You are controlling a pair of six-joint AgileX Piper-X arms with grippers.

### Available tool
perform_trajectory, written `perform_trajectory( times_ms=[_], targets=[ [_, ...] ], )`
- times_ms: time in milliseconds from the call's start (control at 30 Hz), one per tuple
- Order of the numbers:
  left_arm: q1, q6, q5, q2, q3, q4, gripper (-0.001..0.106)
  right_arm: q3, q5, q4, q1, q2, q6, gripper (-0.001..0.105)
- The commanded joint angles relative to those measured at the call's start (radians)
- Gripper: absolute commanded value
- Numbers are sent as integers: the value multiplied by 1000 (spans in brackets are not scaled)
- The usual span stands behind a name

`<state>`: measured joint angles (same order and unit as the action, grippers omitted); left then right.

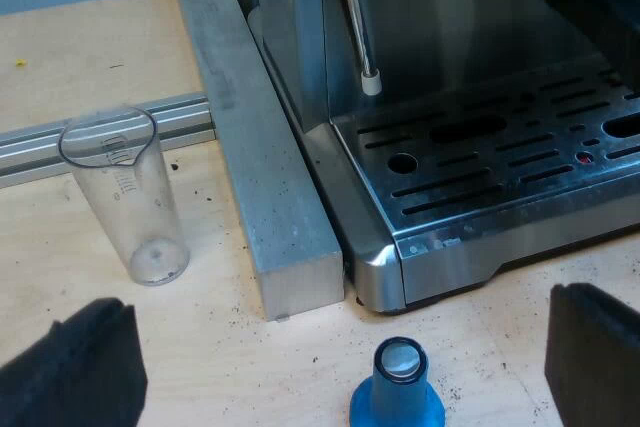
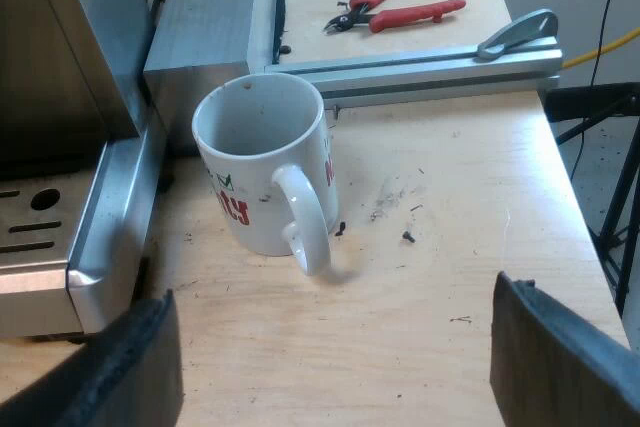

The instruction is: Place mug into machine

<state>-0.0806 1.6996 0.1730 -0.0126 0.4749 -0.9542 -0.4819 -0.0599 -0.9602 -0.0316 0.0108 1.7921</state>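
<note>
Hovering wide open and empty, left gripper (image 1: 330, 362) faces the espresso machine (image 1: 470, 67) over a blue tamper (image 1: 397, 395). Right gripper (image 2: 340, 362), also spread wide and empty, has the upright mug (image 2: 262, 172) straight ahead, handle toward it, so this is likely the nearer arm.

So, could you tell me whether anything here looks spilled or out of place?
Dark specks, likely coffee grounds, are scattered on the table beside the mug and near the measuring glass. Red-handled pliers lie beyond the metal rail, odd among coffee things. Mug and glass stand upright.
</note>
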Motion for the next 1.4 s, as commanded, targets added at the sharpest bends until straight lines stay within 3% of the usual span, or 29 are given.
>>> perform_trajectory(
  times_ms=[33, 133, 233, 400, 633, 767, 900, 967, 1100, 1233, 1400],
  targets=[
    [-1, 8, 4, -139, -3, 18, 82, -3, 3, 14, 1, 32, -3, 66],
    [-1, 8, 4, -136, -3, 18, 82, -7, 3, 14, 1, 32, -16, 66],
    [-1, 10, 44, -120, 9, 18, 82, -30, 3, 5, 1, 23, 38, 66],
    [-19, 30, 113, -51, 56, 18, 82, -135, 3, -73, 1, -53, 48, 66],
    [-169, 91, 232, 86, 93, 74, 82, -275, -54, -186, 8, -236, 16, 66],
    [-293, 91, 257, 137, 93, 102, 82, -294, -58, -192, 49, -324, 18, 66],
    [-331, 91, 281, 148, 91, 102, 82, -294, -61, -203, 59, -343, 23, 66],
    [-398, 81, 326, 156, 70, 127, 82, -294, -61, -230, 80, -381, 31, 66],
    [-445, 71, 374, 156, 8, 190, 82, -294, -57, -250, 106, -463, 31, 66],
    [-451, 71, 385, 159, -60, 253, 82, -290, -48, -245, 106, -479, 31, 66],
    [-451, 71, 385, 159, -143, 344, 82, -213, -48, -189, 106, -479, 40, 66]
  ],
)
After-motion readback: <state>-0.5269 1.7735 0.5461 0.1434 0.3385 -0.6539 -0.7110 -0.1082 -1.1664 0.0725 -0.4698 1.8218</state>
